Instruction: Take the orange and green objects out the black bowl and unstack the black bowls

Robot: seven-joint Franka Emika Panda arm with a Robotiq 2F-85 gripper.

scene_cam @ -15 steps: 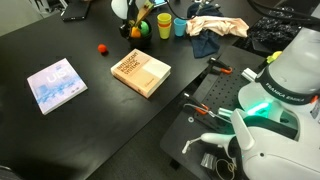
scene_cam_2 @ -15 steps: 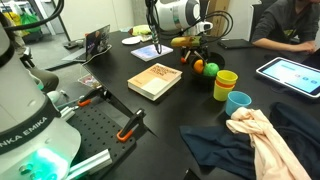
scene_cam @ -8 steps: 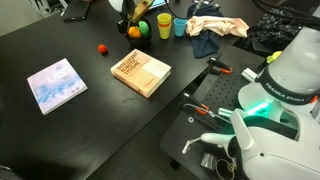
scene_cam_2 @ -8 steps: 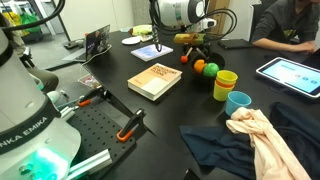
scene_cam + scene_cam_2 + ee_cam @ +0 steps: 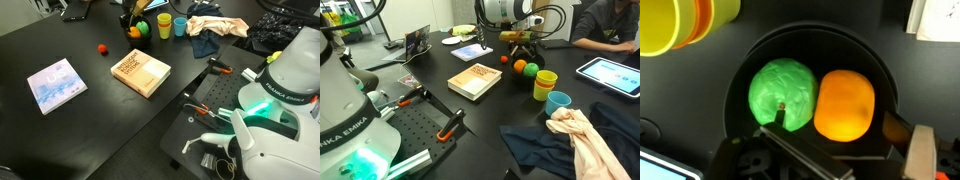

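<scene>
Directly below the claw (image 5: 830, 157), black bowl (image 5: 810, 42), green object (image 5: 783, 92) beside orange object (image 5: 844, 103)

A black bowl (image 5: 810, 48) fills the middle of the frame, holding a crinkled green object (image 5: 783, 92) on the left and a smooth orange object (image 5: 844, 104) on the right, the two touching side by side. A yellow cup (image 5: 668, 25) with an orange rim just beside it sits in the upper left corner, and a white item (image 5: 940, 18) in the upper right. Dark parts of the gripper (image 5: 830, 162) cross the bottom edge over the bowl's lower rim, with a tan pad (image 5: 923, 155) at lower right; the jaws are fully open.
</scene>
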